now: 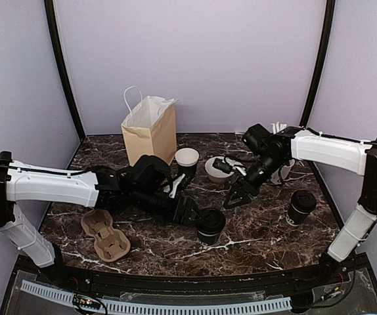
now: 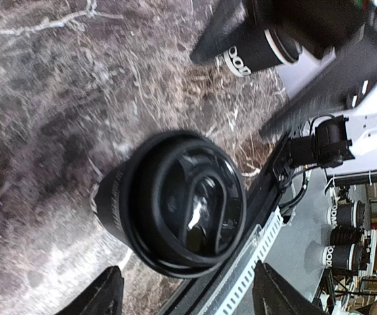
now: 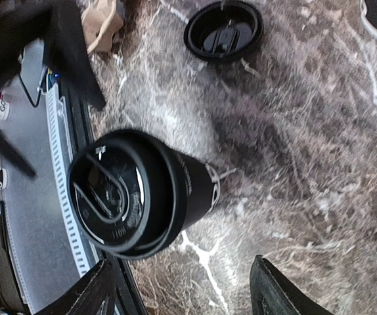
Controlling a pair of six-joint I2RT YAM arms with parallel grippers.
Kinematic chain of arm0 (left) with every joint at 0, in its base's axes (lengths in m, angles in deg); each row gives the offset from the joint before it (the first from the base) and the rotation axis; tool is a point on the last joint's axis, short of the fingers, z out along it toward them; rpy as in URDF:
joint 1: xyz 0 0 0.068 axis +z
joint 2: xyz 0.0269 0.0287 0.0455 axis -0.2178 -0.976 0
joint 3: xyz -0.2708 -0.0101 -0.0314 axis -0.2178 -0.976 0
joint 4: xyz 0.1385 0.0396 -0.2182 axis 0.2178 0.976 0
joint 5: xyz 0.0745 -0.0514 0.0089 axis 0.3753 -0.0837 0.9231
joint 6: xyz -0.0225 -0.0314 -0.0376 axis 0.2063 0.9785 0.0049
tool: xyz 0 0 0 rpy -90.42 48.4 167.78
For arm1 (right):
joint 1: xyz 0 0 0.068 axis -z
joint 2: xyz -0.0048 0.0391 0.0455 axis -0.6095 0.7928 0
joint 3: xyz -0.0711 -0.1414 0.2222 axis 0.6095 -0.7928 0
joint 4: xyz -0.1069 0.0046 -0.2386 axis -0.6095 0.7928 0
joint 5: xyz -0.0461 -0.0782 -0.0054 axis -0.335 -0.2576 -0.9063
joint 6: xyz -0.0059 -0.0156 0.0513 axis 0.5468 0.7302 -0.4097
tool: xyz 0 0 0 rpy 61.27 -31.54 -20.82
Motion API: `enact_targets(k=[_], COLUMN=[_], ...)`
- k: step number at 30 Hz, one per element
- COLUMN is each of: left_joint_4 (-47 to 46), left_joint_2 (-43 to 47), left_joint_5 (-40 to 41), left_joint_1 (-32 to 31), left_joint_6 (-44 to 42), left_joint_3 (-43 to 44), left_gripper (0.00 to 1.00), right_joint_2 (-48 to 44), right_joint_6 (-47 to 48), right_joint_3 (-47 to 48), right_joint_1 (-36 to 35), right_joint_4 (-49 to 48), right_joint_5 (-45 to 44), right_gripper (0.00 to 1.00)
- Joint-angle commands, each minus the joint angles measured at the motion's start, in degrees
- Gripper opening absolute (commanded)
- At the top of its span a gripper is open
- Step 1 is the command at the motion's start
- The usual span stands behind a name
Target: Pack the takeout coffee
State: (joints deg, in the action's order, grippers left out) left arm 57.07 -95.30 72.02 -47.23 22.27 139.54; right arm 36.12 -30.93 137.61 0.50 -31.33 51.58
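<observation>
A black lidded coffee cup [image 1: 210,225] stands at the middle front of the table. It fills the left wrist view [image 2: 175,203] and shows in the right wrist view [image 3: 136,193]. My left gripper [image 1: 192,213] is open just left of it, its fingertips [image 2: 106,292] short of the cup. My right gripper [image 1: 238,195] is open and empty, above and right of that cup, fingertips [image 3: 280,295] apart. A second lidded cup [image 1: 300,207] stands at the right. An open cup without a lid [image 1: 187,161] stands at the back centre. A loose black lid [image 3: 222,29] lies on the table.
A paper bag [image 1: 150,128] stands open at the back. A brown pulp cup carrier [image 1: 106,234] lies at the front left. A low white bowl [image 1: 218,169] sits behind my right gripper. A white cup of straws [image 1: 280,172] is partly hidden by the right arm.
</observation>
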Motion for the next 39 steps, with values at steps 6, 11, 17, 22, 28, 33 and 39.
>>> enact_targets(k=[6,11,17,22,28,33,39], left_joint_4=[-3.83,-7.68,-8.7,-8.23,-6.78,-4.05,-1.78], left_joint_2=[1.12,-0.38,-1.64,-2.45,-4.27,-5.6,-6.52], left_joint_5=[2.08,0.18,-0.94,-1.17,-1.55,-0.39,-0.25], left_joint_1=[-3.61,-3.65,-3.65,-3.56,-3.56,-3.41,-2.27], left_joint_6=[7.62,8.83,8.46,7.81,6.89,6.73,7.68], left_joint_3=[-5.71,-6.26,-5.82,-5.86,-5.53,-5.25,-5.55], left_gripper=[0.8,0.79,0.77,0.75,0.74,0.73,0.72], right_joint_2=[6.57,11.04,13.27,13.9,14.68,15.57,16.87], right_joint_6=[-3.97,-4.93,-4.7,-3.51,-2.48,-2.51,-2.51], right_joint_3=[7.8,10.46,11.46,10.86,9.8,8.54,7.73], right_joint_1=[0.75,0.76,0.76,0.72,0.61,0.46,0.01], right_joint_4=[-3.98,-3.38,-2.67,-1.84,-1.17,-1.67,-2.0], right_joint_5=[0.35,3.04,4.68,7.81,8.71,7.89,6.61], right_gripper=[0.63,0.61,0.62,0.64,0.65,0.65,0.64])
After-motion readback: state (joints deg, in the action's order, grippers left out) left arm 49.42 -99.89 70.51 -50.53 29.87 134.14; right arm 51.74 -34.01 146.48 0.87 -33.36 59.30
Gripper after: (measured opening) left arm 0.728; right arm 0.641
